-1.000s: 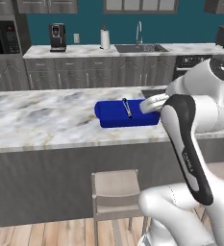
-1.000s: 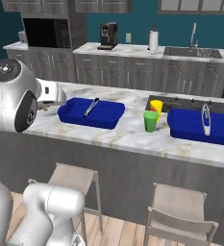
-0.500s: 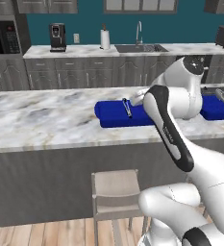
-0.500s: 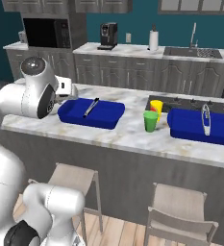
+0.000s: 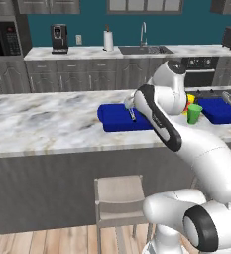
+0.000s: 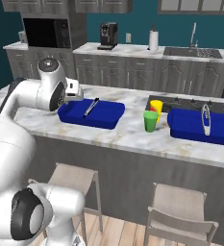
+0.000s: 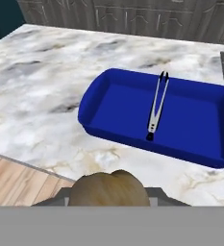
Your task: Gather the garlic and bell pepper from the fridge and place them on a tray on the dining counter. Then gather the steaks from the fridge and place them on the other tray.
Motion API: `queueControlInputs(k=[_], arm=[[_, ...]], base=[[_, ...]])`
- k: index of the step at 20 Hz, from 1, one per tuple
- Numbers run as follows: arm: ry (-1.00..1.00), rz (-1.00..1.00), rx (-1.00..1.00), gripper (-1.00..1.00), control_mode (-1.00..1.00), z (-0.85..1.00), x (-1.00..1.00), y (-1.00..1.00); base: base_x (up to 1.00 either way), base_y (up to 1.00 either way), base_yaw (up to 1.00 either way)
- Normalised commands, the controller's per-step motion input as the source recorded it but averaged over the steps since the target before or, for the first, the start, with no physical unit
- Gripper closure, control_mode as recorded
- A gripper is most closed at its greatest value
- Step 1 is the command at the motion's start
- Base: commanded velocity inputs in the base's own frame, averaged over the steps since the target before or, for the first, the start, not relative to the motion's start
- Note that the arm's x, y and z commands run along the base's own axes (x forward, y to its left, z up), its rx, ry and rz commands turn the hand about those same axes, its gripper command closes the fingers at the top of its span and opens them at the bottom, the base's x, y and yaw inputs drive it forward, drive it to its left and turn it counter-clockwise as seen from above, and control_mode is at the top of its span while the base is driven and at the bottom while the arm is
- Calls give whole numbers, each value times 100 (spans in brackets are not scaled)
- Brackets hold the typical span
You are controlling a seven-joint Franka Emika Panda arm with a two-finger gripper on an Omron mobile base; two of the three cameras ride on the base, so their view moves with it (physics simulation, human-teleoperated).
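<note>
A tan lumpy garlic (image 7: 108, 188) sits at the bottom of the hand view, and my gripper (image 6: 75, 92) is shut on it. The gripper (image 5: 130, 103) hovers over the near left end of a blue tray (image 7: 118, 105) on the marble dining counter (image 7: 36, 86). Metal tongs (image 7: 156, 108) lie inside this tray (image 5: 116, 119) (image 6: 106, 114). A second blue tray (image 6: 188, 127) (image 5: 213, 111), also holding tongs (image 6: 205, 117), sits further right. The fridge, bell pepper and steaks are out of view.
A green cup (image 6: 151, 121) and a yellow cup (image 6: 156, 106) stand between the two trays. Stools (image 6: 75, 178) (image 6: 180, 216) stand in front of the counter. Behind it runs the grey kitchen worktop with a sink (image 5: 143, 48) and a coffee machine (image 5: 59, 38).
My arm has swung out over the dining counter, carrying the hand to the left blue tray. The gripper stays shut.
</note>
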Motion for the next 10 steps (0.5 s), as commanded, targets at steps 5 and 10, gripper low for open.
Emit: queueControlInputs(k=[5,10], arm=[[9,-3,0,100,-100,-22,47,26],[4,-1,0,100,-100,-22,47,14]], base=[[0,0,0],[0,0,0]])
